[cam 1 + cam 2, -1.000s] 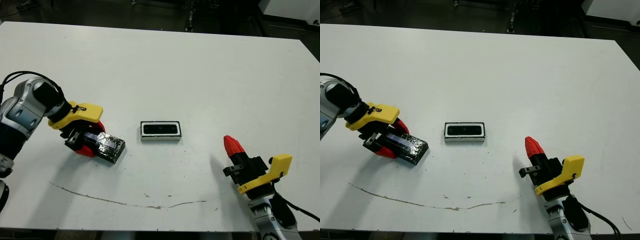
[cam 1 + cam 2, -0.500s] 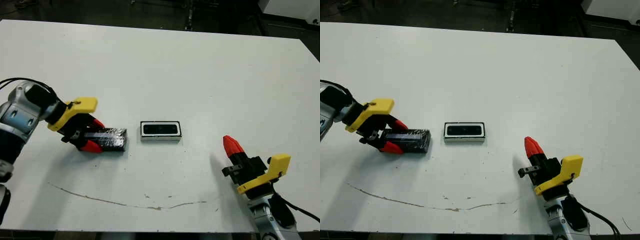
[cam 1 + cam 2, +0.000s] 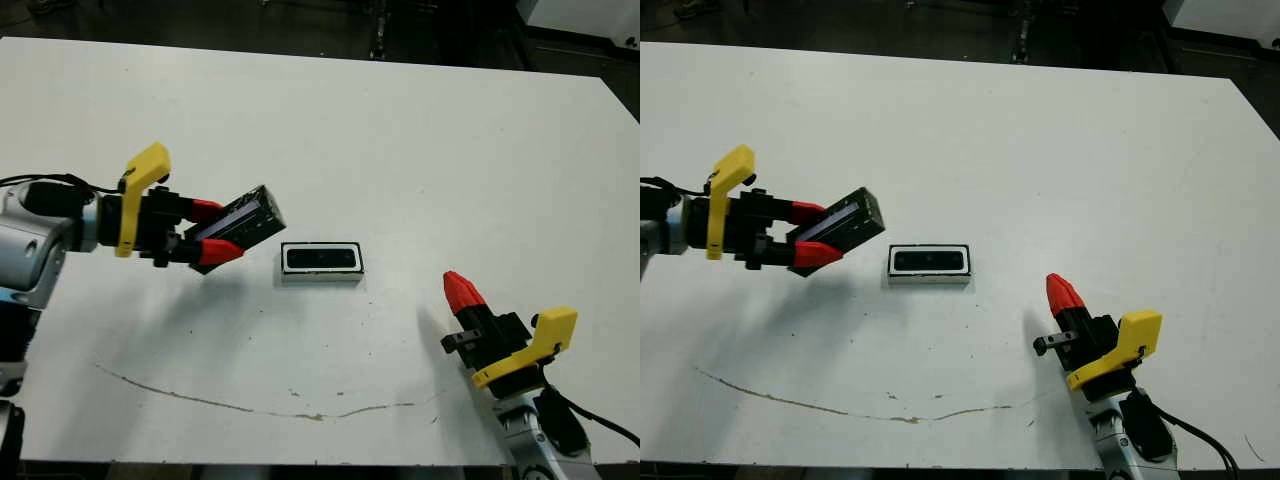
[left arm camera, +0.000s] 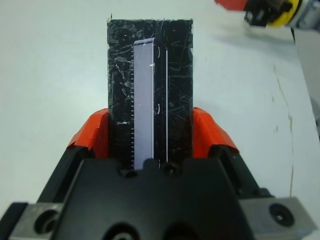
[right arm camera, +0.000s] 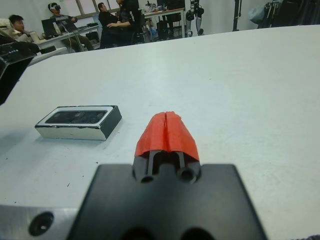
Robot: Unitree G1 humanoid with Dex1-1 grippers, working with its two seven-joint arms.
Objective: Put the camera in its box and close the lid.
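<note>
My left gripper (image 3: 205,240) is clamped on the lid (image 3: 243,222), a red finger on each long side, holding it tilted in the air. The box (image 3: 321,263) lies on the table (image 3: 420,150) just beyond the lid's far end, toward my right, with the camera (image 3: 321,259) already in it. Its long axis runs across me, while the lid's angles up and away, so I judge the lid needs levelling. My right gripper (image 3: 458,292) rests farther off, fingers together.
</note>
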